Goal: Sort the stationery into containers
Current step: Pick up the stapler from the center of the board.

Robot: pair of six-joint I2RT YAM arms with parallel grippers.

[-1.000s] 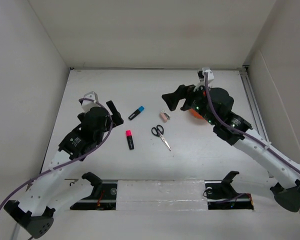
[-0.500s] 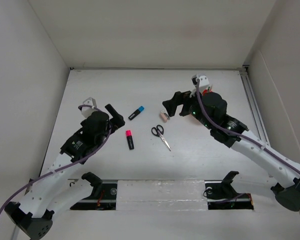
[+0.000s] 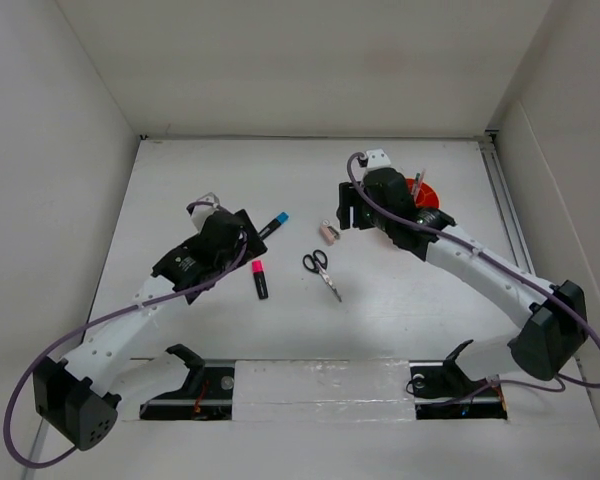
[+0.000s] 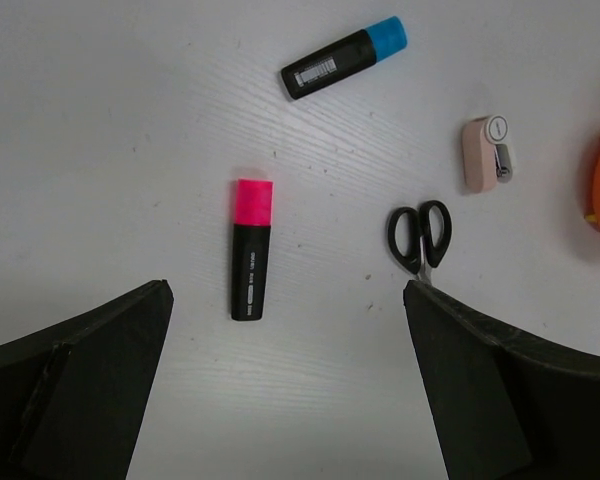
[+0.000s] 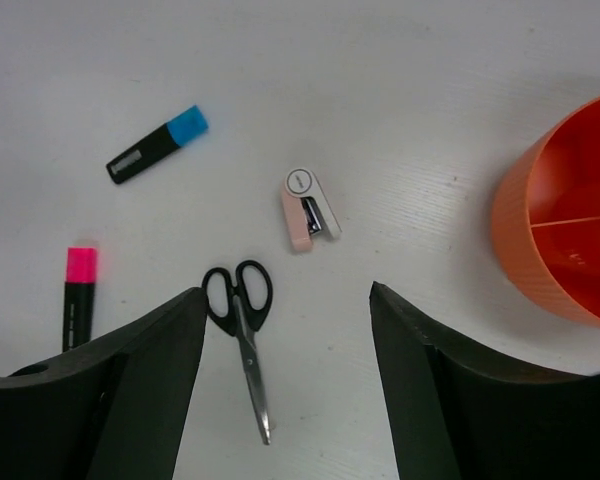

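The right gripper (image 5: 285,300) hangs with its fingers spread and nothing between them. In its wrist view the black-handled scissors (image 5: 242,330) lie on the table in that gap, handles near the left fingertip and blades pointing back toward the camera. Just beyond the fingertips sits the small pinkish-beige piece (image 5: 306,210), apart from the scissors. The round orange tub (image 5: 540,230) stands well to the right, with inner dividers showing past its rim and a band of white tabletop between it and the small piece. In the top view the tub is partly hidden behind the right wrist.

The left gripper (image 4: 288,290) is also spread wide and holds nothing. The pink-and-black highlighter (image 4: 251,250) lies ahead of it, nearer the left finger, with its pink cap pointing away. Farther out, the blue-capped black marker (image 4: 343,59) lies at a slant. From above, the marker sits just beside the left gripper's far end.

All four loose items lie apart from one another in the middle of the table (image 3: 180,170). White tabletop runs from them to the back wall (image 3: 310,70), and a narrower strip separates the left arm from the left wall (image 3: 40,200). Along the table's right edge a pale rail (image 3: 502,200) runs beside the right wall.
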